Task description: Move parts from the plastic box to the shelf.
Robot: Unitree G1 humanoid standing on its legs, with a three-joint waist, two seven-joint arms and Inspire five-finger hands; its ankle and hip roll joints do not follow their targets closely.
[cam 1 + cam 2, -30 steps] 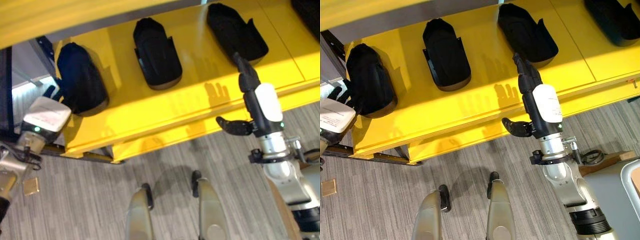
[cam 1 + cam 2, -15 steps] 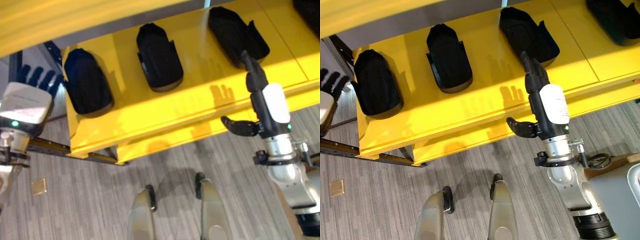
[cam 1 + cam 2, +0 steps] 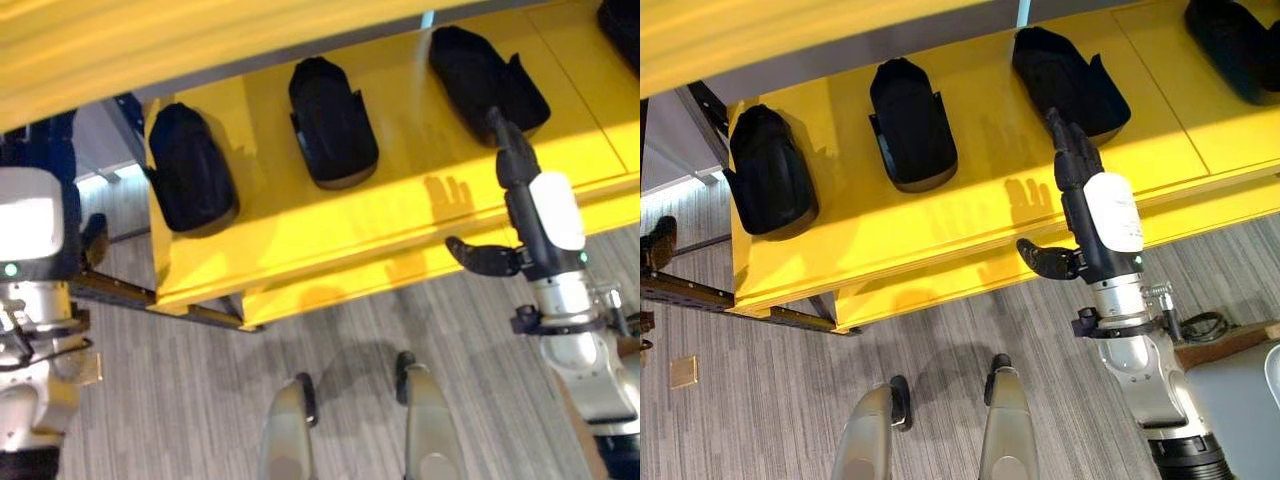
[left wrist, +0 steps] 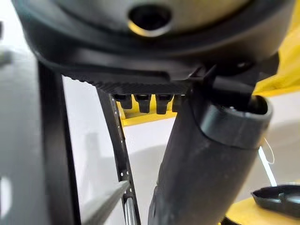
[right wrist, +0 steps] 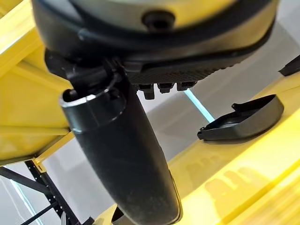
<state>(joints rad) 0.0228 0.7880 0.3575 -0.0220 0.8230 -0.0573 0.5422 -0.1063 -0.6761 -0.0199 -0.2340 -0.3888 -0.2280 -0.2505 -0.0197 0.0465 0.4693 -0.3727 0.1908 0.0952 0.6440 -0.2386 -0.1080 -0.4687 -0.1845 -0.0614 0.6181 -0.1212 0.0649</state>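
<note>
Three black moulded parts lie in a row on the yellow shelf (image 3: 330,225): a left one (image 3: 190,180), a middle one (image 3: 332,122) and a right one (image 3: 487,78). Another part (image 3: 1232,35) shows at the far right. My left hand (image 3: 30,220) hangs beside the shelf's left end, apart from the left part, open and empty; its thumb (image 4: 201,173) is straight. My right hand (image 3: 545,215) hovers over the shelf's front edge just before the right part (image 5: 243,121). Its fingers are straight, its thumb (image 3: 480,257) sticks out sideways, and it holds nothing.
An upper yellow shelf board (image 3: 150,40) overhangs the parts. A black frame rail (image 3: 690,290) runs out at the shelf's left end. A grey box corner (image 3: 1240,400) stands at the lower right on the striped grey floor, where a small tan square (image 3: 683,371) lies.
My left hand has risen beside the shelf's end. The view has shifted a little. The right hand has barely moved.
</note>
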